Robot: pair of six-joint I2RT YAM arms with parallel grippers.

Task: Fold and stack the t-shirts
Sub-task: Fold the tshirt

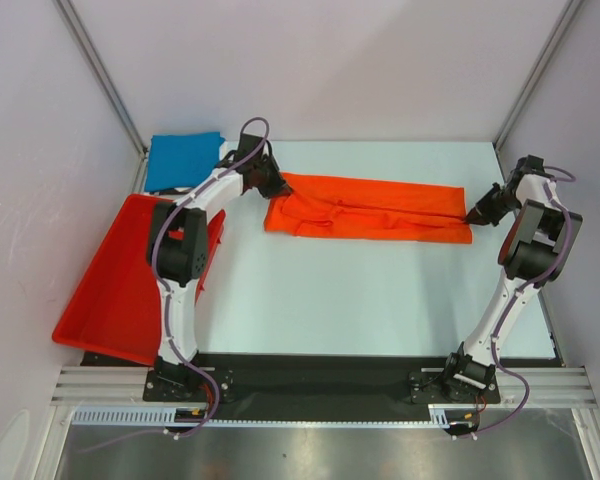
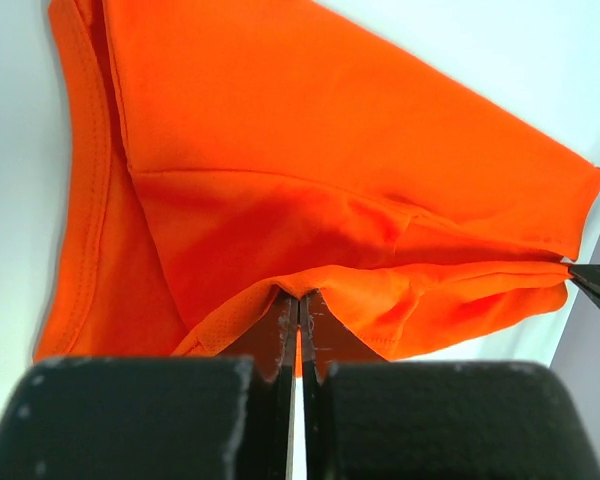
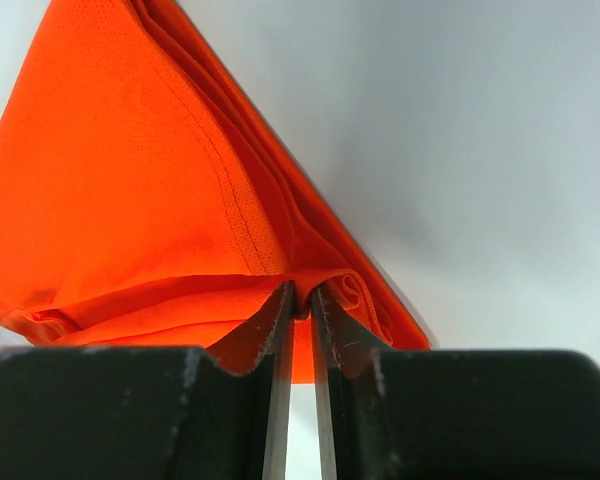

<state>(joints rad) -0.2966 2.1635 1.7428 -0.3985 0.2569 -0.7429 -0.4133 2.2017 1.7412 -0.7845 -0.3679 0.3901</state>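
Note:
An orange t-shirt (image 1: pixel 370 212) lies folded into a long strip across the far part of the white table. My left gripper (image 1: pixel 275 185) is shut on its left end, at the collar side (image 2: pixel 300 290). My right gripper (image 1: pixel 472 214) is shut on its right end, pinching a bunched hem (image 3: pixel 302 300). The shirt fills the left wrist view (image 2: pixel 310 170) and the left half of the right wrist view (image 3: pixel 130 200). A folded blue t-shirt (image 1: pixel 183 158) lies at the far left corner, behind the left arm.
A red bin (image 1: pixel 115 280) sits tilted at the table's left edge, beside the left arm. Metal frame posts (image 1: pixel 105 75) and grey walls bound the table on the far left and right. The right arm stands close to the right wall.

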